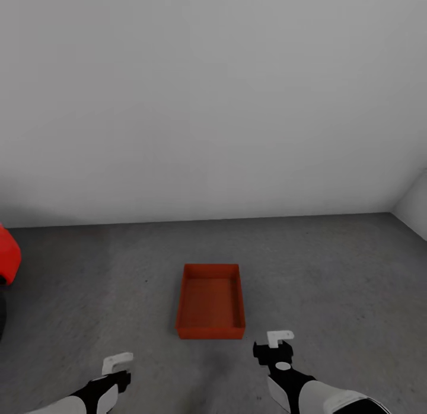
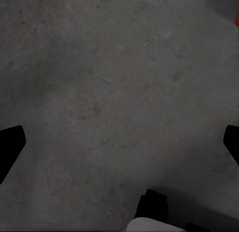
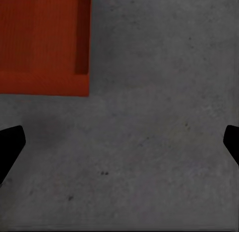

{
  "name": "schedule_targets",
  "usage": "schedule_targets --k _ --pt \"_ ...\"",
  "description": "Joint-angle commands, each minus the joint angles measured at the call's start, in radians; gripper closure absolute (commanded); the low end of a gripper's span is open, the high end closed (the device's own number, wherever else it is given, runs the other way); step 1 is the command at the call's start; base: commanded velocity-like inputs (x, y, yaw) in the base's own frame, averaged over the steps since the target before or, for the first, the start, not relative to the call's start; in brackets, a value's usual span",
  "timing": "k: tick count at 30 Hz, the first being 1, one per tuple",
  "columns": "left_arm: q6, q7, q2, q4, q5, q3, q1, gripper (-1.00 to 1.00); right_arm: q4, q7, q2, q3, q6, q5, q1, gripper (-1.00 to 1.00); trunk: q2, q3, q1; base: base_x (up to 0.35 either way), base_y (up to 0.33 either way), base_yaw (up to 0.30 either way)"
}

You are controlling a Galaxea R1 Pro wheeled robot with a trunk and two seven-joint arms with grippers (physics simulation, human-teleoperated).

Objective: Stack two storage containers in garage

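Right gripper [image 1: 274, 343]: nearest the head camera, at the lower right, white and black; it hangs above the floor just beside the near right corner of the container, touching nothing. In the right wrist view its two dark fingertips [image 3: 11, 144] sit at opposite edges of the picture, spread wide with bare concrete between them, so it is released and empty.
Left gripper [image 1: 118, 366]: low at the left, over bare floor, well apart from the container. Its fingertips [image 2: 10, 147] stand just as far apart in the left wrist view; released, holding nothing.
Storage container [image 1: 211, 300]: one orange-red open-topped bin, upright on the garage floor, between the two arms and slightly ahead of them, long side running away from the robot. Its inside looks empty. A corner of it shows in the right wrist view [image 3: 45, 42].
Floor [image 1: 332, 271]: dark grey speckled concrete, meeting the wall beyond the container.
Wall [image 1: 213, 94]: plain grey-white, with a corner at the far right.
Red car [image 1: 7, 257]: a glossy red curve at the left edge, well apart from the container.
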State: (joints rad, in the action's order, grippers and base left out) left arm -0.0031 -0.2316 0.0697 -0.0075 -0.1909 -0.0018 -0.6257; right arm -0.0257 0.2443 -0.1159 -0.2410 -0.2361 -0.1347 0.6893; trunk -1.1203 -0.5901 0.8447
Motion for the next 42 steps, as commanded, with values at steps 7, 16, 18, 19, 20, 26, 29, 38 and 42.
schedule_targets --k 7,16,18,19,20,26,29,38,42 --pt "0.000 -0.001 0.024 0.008 -0.011 -0.001 0.003 -1.00 -0.003 0.001 0.000 -0.009 0.000 -0.010 -0.009 -1.00 -0.001 -0.001 0.000 0.000 0.000 0.000" --pt "0.000 -0.001 0.046 0.009 -0.033 0.000 0.005 -1.00 -0.003 0.000 -0.002 -0.010 0.003 -0.003 -0.011 -1.00 -0.001 -0.001 0.000 0.000 0.000 0.000" --pt "0.000 -0.001 0.049 0.009 -0.040 0.000 0.005 -1.00 -0.003 0.000 -0.002 -0.010 0.004 -0.003 -0.011 -1.00 -0.001 -0.001 0.000 0.000 0.000 0.000" --pt "0.000 -0.001 0.051 0.009 -0.044 0.000 0.005 -1.00 -0.003 0.000 -0.002 -0.010 0.004 -0.002 -0.011 -1.00 -0.001 -0.001 0.000 0.000 0.000 0.000" --pt "0.000 -0.002 0.053 0.009 -0.048 0.000 0.004 -1.00 -0.002 0.000 -0.002 -0.010 0.004 -0.002 -0.011 -1.00 -0.001 -0.001 0.000 0.000 0.000 0.000" --pt "0.001 -0.003 0.064 0.009 -0.070 -0.001 0.027 -1.00 -0.007 -0.007 0.110 -0.012 0.021 0.000 -0.075 -1.00 -0.001 -0.001 0.000 0.000 0.000 0.000" --pt "0.001 -0.002 0.065 0.009 -0.072 -0.001 0.067 -1.00 -0.008 -0.017 0.152 -0.012 0.038 -0.001 -0.118 -1.00 -0.001 -0.001 0.000 0.000 0.000 0.000" --pt "-0.005 0.010 0.047 0.009 -0.072 -0.001 0.213 -1.00 -0.008 -0.054 0.156 -0.011 0.091 -0.001 -0.361 -1.00 -0.001 -0.001 0.000 0.000 0.000 0.000" --pt "-0.011 0.012 0.024 0.009 -0.070 -0.001 0.288 -1.00 -0.008 -0.059 0.147 -0.010 0.068 -0.004 -0.445 -1.00 -0.001 0.000 0.000 0.000 0.000 -0.009"
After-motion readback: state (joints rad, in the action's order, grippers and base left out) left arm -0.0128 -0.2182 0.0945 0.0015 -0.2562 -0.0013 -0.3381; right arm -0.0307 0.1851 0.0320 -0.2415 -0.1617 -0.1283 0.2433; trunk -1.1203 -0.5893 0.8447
